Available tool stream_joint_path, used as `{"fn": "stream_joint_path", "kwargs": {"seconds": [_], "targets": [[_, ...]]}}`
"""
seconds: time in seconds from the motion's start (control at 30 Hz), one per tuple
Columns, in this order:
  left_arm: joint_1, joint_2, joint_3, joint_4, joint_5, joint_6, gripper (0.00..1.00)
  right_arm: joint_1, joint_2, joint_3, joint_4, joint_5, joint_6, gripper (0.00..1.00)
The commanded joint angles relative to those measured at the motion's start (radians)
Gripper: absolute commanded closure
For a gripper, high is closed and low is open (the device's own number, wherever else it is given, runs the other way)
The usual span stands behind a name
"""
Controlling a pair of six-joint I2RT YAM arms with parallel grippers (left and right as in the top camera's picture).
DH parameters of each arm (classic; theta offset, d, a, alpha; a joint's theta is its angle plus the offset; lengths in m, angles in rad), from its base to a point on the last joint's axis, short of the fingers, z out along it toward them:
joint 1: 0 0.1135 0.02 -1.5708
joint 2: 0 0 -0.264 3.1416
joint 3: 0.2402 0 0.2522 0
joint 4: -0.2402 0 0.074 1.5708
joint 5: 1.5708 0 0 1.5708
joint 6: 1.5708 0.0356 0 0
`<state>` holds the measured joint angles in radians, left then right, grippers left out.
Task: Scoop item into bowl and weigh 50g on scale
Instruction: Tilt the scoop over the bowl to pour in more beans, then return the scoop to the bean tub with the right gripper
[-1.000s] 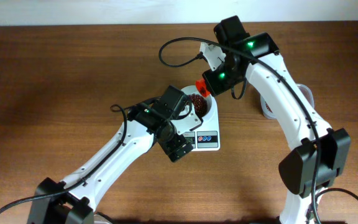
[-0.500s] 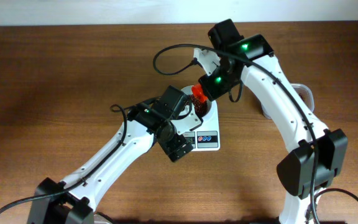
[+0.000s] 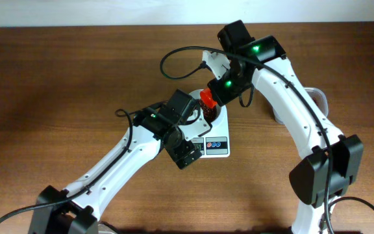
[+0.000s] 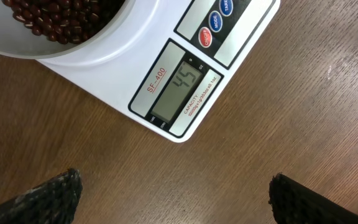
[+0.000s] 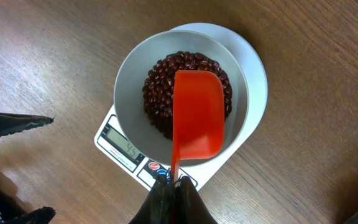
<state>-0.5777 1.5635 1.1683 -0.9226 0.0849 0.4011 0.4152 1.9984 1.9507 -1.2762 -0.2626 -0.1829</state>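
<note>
Scoop (image 5: 197, 112) over bowl (image 5: 129, 81), scale (image 4: 185, 87) reads 45.
My right hand (image 5: 171, 186) grips the scoop, which points down over the beans (image 5: 160, 81); my left hand (image 4: 176, 199) hangs open beside the scale.

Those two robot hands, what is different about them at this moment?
The right gripper is shut on the handle of a red scoop; the left gripper is open and holds nothing. The right gripper holds its scoop above the bowl of beans; the left gripper hangs over bare table by the scale, its camera facing the display, which reads 45. Both are near the scale.
</note>
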Motion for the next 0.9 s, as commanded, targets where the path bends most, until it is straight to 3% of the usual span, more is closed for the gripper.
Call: {"fn": "stream_joint_path", "kwargs": {"seconds": [0.0,0.17,0.37,0.53,0.7,0.87], "targets": [[-0.003,-0.006,-0.007,0.002,-0.003,0.013,0.01,0.003,-0.002,0.017,0.005,0.009,0.008,0.96],[-0.002,-0.006,-0.007,0.002,-0.003,0.013,0.01,-0.082,-0.002,0.017,0.007,0.000,0.140,0.96],[-0.002,-0.006,-0.007,0.002,-0.003,0.013,0.01,-0.357,-0.002,0.017,-0.098,-0.148,0.140,0.96],[-0.002,-0.006,-0.007,0.002,-0.003,0.013,0.01,-0.576,-0.002,0.017,-0.144,-0.147,0.166,0.96],[-0.002,-0.006,-0.007,0.002,-0.003,0.013,0.01,-0.644,-0.002,0.002,-0.145,0.070,0.224,0.96],[-0.002,-0.006,-0.007,0.002,-0.003,0.013,0.01,-0.600,0.004,-0.129,-0.059,0.084,0.245,0.96]]}}
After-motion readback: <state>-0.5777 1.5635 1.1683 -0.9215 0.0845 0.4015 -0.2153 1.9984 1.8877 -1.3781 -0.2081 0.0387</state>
